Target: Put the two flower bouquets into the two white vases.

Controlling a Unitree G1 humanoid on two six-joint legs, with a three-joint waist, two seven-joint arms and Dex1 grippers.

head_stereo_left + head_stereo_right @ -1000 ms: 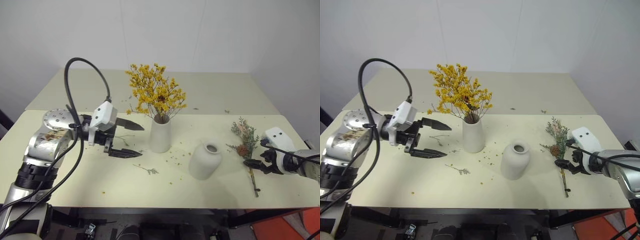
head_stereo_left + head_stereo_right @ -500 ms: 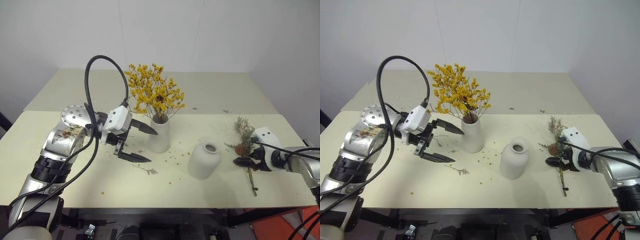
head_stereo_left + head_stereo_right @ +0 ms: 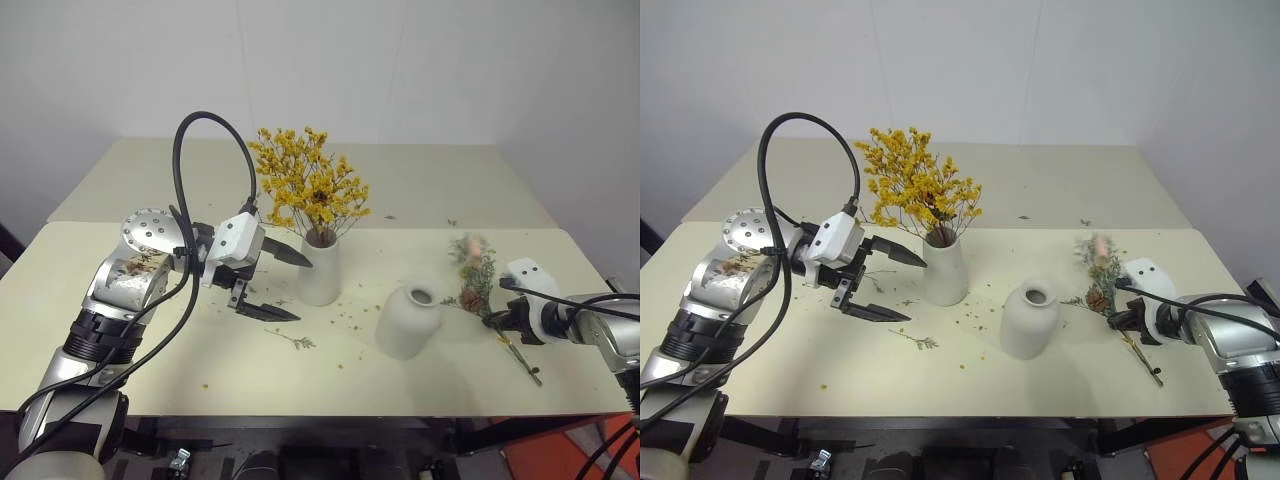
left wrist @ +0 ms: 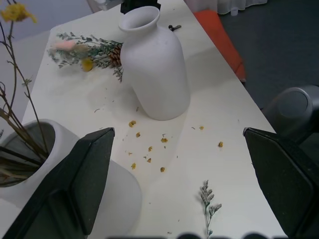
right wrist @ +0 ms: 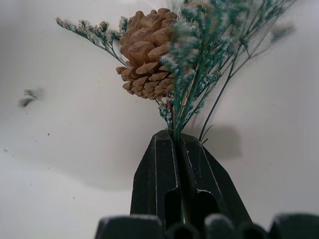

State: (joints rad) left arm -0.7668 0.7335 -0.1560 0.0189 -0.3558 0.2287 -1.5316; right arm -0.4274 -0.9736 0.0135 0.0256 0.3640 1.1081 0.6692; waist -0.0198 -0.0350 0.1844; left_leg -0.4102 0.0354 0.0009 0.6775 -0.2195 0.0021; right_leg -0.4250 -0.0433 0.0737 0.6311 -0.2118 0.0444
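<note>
From the head camera, the bushy yellow dried bouquet stands in the taller tapered white ceramic vase, the left gripper spread wide beside it. In the right wrist view, the right gripper pinches the thin green sprig bouquet with a pinecone low on its stems. Judged from that slim hold, the bunch could pivot or slip and miss the narrow neck of the shorter rounded white bottle vase.

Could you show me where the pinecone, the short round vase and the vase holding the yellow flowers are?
pinecone (image 5: 146, 53): right wrist view, middle of its scales.
short round vase (image 3: 407, 325): left eye view, on its white belly.
tall vase (image 3: 320, 278): left eye view, on its side wall, below the yellow flowers (image 3: 310, 188), on the blossoms.
</note>
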